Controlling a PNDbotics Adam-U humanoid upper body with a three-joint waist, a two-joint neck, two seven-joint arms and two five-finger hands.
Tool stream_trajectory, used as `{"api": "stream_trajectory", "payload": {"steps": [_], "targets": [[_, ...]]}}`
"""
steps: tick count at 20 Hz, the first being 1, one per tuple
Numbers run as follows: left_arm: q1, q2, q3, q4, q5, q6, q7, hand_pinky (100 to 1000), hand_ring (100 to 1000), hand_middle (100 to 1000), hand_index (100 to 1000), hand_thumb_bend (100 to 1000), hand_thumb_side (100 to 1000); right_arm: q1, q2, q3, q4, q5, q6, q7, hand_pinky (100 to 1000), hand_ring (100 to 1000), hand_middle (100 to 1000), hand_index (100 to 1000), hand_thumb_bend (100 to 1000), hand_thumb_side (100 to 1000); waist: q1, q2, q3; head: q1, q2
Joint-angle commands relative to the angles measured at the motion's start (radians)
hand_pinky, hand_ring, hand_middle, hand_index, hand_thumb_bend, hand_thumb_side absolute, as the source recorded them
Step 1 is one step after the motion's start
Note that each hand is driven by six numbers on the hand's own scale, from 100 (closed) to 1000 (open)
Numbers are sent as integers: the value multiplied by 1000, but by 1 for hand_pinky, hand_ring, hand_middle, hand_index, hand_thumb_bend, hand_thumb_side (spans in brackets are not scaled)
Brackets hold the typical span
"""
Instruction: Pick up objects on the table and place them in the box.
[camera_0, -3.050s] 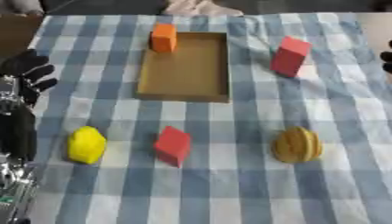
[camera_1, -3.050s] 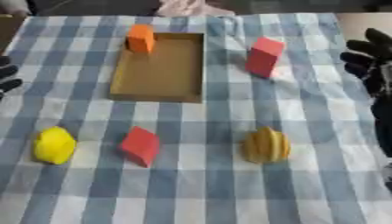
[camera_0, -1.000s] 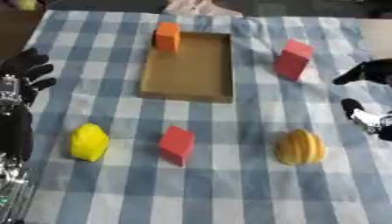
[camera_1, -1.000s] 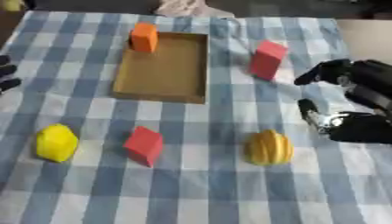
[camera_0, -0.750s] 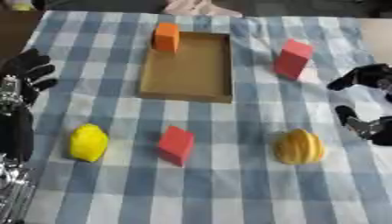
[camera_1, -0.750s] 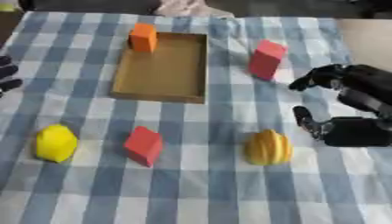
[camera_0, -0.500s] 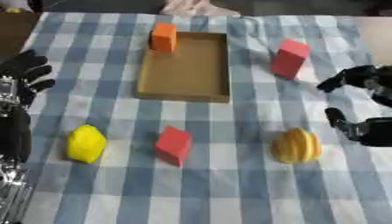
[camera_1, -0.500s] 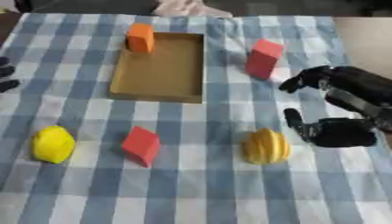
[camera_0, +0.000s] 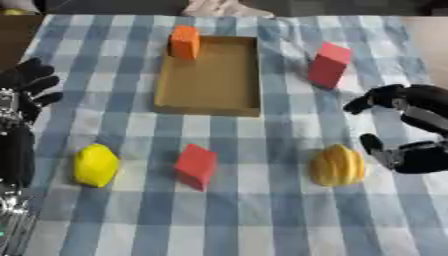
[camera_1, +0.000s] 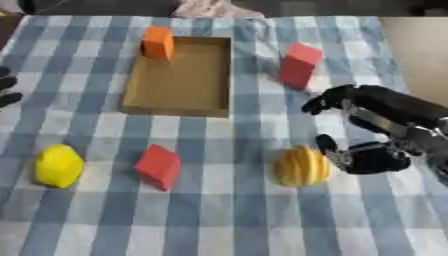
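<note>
Right hand (camera_1: 372, 150) spread, grasping nothing, just beside the croissant (camera_1: 302, 166) near the worktop's (camera_1: 236, 220) right edge; box (camera_1: 179, 77) well apart, toward the far edge. Risk noted: rounded croissant likely to roll away if nudged before fingers close. Left hand (camera_0: 26, 90) idle, fingers relaxed, at the left edge.

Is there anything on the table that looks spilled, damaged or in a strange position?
Nothing looks spilled or damaged. Only the orange block sits oddly: it stands at the far left corner of the box, seemingly over the rim, not flat inside.
</note>
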Motion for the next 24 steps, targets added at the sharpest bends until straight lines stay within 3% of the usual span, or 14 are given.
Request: {"api": "stream_trajectory", "payload": {"steps": [1,5,7,8,10,16,24], "targets": [[-8,17,0,-21,6,-1,-4,786,814,757,869,164,957,-5,-13,-6,-15,0,-3,12,887,853,758,869,100,100,0,-16,1,-3,-8],[-8,17,0,-21,6,-1,-5,787,815,758,869,164,958,1,-10,-4,-15,-1,-11,22,889,856,763,872,100,100,2,-15,3,-5,-8],[-8,16,0,-21,5,0,-5,787,816,758,869,164,958,10,-15,-4,-15,2,-26,26,890,859,766,876,100,283,2,-14,3,-4,-8],[-8,16,0,-21,5,0,-6,787,816,758,869,164,958,16,-18,-5,-15,5,-38,26,890,861,768,880,100,488,2,-14,3,-4,-8],[-7,16,0,-21,5,0,-6,787,816,758,869,163,958,32,-27,-9,-15,21,-68,22,891,867,774,884,100,652,2,-13,2,-3,-8],[-9,15,-1,-21,5,1,-8,787,817,759,869,163,958,61,-33,-21,-15,84,-124,15,889,869,776,884,110,632,4,-12,0,-6,-11],[-8,12,-3,-21,6,2,-12,786,819,760,870,163,962,55,-9,-3,-7,113,-110,36,885,863,776,881,125,588,7,-5,3,-11,-15]]}}
